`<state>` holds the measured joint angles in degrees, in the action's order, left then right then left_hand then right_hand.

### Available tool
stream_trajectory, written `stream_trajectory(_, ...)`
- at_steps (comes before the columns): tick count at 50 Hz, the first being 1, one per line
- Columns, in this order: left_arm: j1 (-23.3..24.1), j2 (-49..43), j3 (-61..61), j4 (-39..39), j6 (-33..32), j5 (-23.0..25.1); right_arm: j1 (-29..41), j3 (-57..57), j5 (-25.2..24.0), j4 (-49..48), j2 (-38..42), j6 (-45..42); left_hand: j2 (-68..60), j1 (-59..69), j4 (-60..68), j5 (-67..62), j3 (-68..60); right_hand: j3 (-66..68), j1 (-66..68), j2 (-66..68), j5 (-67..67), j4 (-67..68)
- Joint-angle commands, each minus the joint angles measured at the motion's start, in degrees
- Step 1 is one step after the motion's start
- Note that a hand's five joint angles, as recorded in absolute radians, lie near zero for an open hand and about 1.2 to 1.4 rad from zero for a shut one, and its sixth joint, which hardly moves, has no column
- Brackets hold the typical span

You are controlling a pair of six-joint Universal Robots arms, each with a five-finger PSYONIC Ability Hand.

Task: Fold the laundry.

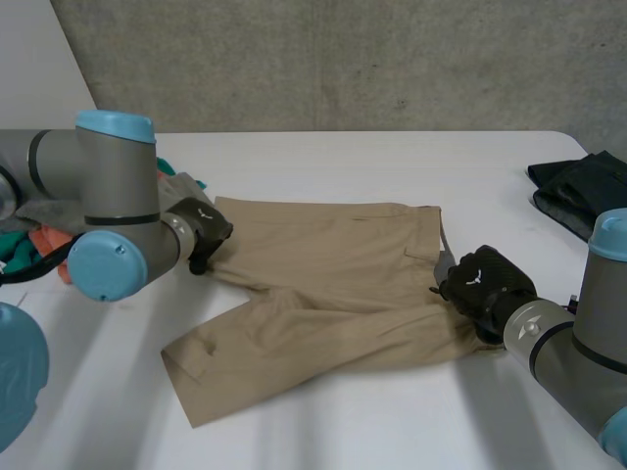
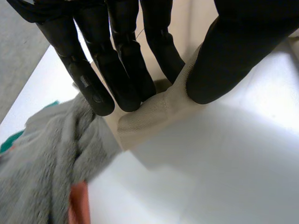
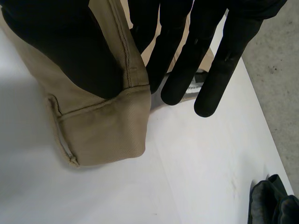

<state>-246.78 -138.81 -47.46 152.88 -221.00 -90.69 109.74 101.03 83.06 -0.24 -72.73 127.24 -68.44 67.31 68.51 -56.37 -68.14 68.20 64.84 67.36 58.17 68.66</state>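
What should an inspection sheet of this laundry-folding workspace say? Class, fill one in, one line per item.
Surface: white table.
Job's things: tan shorts spread out, waistband toward the right arm.
Clutter: pile of clothes beside the left arm; dark garment at the table's right edge.
Hands: left hand pinches a leg hem corner between fingers and thumb; right hand pinches the waistband corner.
Cables: a black cable along the left arm.
Surroundings: grey concrete wall behind the table.
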Motion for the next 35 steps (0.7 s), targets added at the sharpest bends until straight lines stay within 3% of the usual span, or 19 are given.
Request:
stream_trajectory(1, 0.0, 1.3, -4.9, 2.6, -2.7, -4.3, 1.5, 0.6, 0.2, 0.4, -1.7, 0.5, -11.6, 12.7, 11.5, -13.6, -11.9, 11.8, 15.2, 12.6, 11.8, 11.3)
stream_trajectory(2, 0.0, 1.3, -4.9, 2.6, -3.3, -4.8, 1.6, 0.6, 0.2, 0.4, -1.9, 0.6, -11.6, 12.7, 11.5, -13.6, -11.9, 11.8, 15.2, 12.6, 11.8, 11.3)
stream_trajectory(4, 0.1, 1.7, -4.7, 2.5, -4.3, -5.8, 2.4, 0.4, 0.2, 0.4, -2.2, 1.2, 20.2, -19.1, -20.3, 18.2, 19.9, 11.8, 15.2, 12.6, 11.8, 11.3)
stream_trajectory(6, 0.2, 3.2, -4.9, 2.9, -4.1, -6.5, 3.3, 0.2, 0.2, 0.4, -2.3, 1.9, 39.6, -38.5, -39.7, 37.5, 39.3, 11.8, 15.2, 12.6, 11.8, 11.3)
stream_trajectory(9, 0.3, 5.7, -5.2, 3.6, -2.9, -6.7, 4.2, -0.2, 0.1, 0.4, -2.3, 2.8, 40.2, -39.1, -40.3, 38.2, 39.9, 11.8, 15.2, 12.6, 11.8, 11.3)
stream_trajectory(16, 0.3, 16.6, -12.4, 3.0, 6.8, -4.9, 5.4, -2.1, 0.7, -0.2, -1.6, 5.5, 38.9, -37.8, -39.0, 36.8, 38.6, 11.8, 15.2, 12.6, 11.8, 11.3)
stream_trajectory(22, 1.2, 25.1, -26.7, 0.1, 13.1, 1.8, 5.4, -3.7, 1.9, -0.4, -1.5, 9.3, 33.7, -32.5, -33.7, 31.6, 33.4, 11.8, 15.2, 12.6, 11.8, 11.3)
stream_trajectory(28, 1.5, 28.5, -39.4, 2.1, 13.4, 7.2, 5.2, -4.0, 2.0, -0.6, -1.5, 12.3, 31.8, -30.7, -31.9, 29.8, 31.5, 11.8, 15.2, 12.6, 11.8, 11.3)
stream_trajectory(35, 2.6, 27.2, -45.5, 10.7, 12.6, 7.7, 4.8, -3.6, 2.1, -0.6, -1.7, 12.8, 25.3, -24.1, -25.3, 23.2, 25.0, 11.8, 15.2, 12.6, 11.8, 11.3)
